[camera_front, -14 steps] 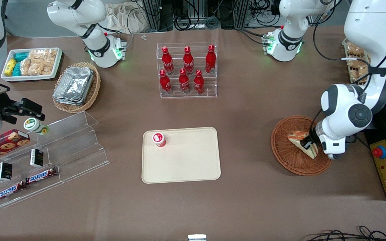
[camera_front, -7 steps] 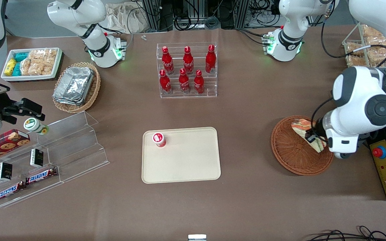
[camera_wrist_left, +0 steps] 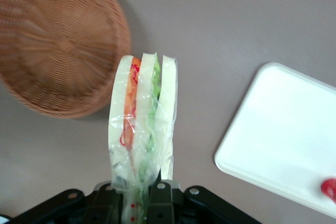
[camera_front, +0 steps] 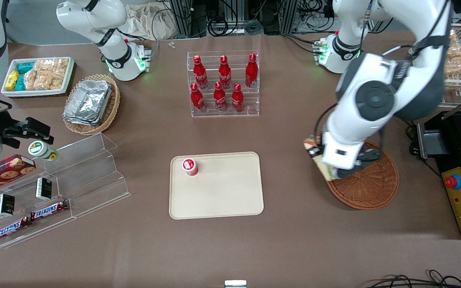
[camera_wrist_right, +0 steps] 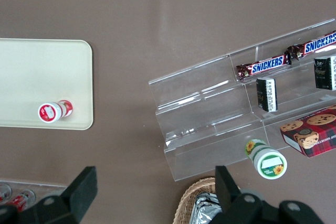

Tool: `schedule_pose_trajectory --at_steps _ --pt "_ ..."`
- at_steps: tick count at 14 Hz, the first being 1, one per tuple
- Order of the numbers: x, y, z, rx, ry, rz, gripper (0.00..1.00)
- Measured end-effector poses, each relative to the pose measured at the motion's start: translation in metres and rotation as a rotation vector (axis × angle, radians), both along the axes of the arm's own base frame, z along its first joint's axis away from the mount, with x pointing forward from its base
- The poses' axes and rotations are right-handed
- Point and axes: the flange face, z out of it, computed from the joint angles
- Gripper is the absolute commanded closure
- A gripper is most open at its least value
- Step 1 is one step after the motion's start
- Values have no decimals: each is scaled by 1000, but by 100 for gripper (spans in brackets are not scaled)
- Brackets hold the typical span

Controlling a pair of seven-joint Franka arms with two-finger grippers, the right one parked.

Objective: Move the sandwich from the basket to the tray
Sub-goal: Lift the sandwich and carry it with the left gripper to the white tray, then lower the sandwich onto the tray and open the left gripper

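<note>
My left gripper point(camera_front: 319, 159) is shut on the wrapped sandwich point(camera_front: 317, 157) and holds it in the air over the rim of the round reddish-brown basket point(camera_front: 370, 187), on the side toward the tray. In the left wrist view the sandwich point(camera_wrist_left: 143, 109) stands up between the jaws point(camera_wrist_left: 135, 199), showing pale bread with orange-red and green layers. The basket point(camera_wrist_left: 58, 40) there holds nothing. The cream tray point(camera_front: 218, 192) lies on the table toward the parked arm's end from the gripper, and also shows in the left wrist view point(camera_wrist_left: 286, 135).
A small red-capped bottle point(camera_front: 189, 167) stands on the tray's corner. A clear rack of red bottles point(camera_front: 223, 86) stands farther from the camera. A clear stepped shelf point(camera_front: 66, 188) with snack bars, an oval wicker basket with foil trays point(camera_front: 90, 104) and a white snack tray point(camera_front: 37, 76) lie toward the parked arm's end.
The gripper lifted the sandwich out of the basket and carried it from the basket's middle to over its rim, toward the tray. The arm swung the same way.
</note>
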Motion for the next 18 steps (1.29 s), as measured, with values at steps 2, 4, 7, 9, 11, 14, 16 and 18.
schedule_pose_trajectory --at_steps 2,4,7,9,11,14,16,18 --pt "-1 -50 -37 -29 -9 -66 100" --pt "2 -93 -83 -81 -50 -112 100" --pt "9 -126 -145 -142 -106 -144 100" --pt "7 -132 -177 -121 -96 -220 100" --pt "-2 -145 -204 -115 -79 -302 100" --pt "-7 -151 -233 -121 -62 -402 100" --pt "-6 -151 -236 -122 -61 -437 83" --pt "-6 -151 -237 -121 -59 -447 44"
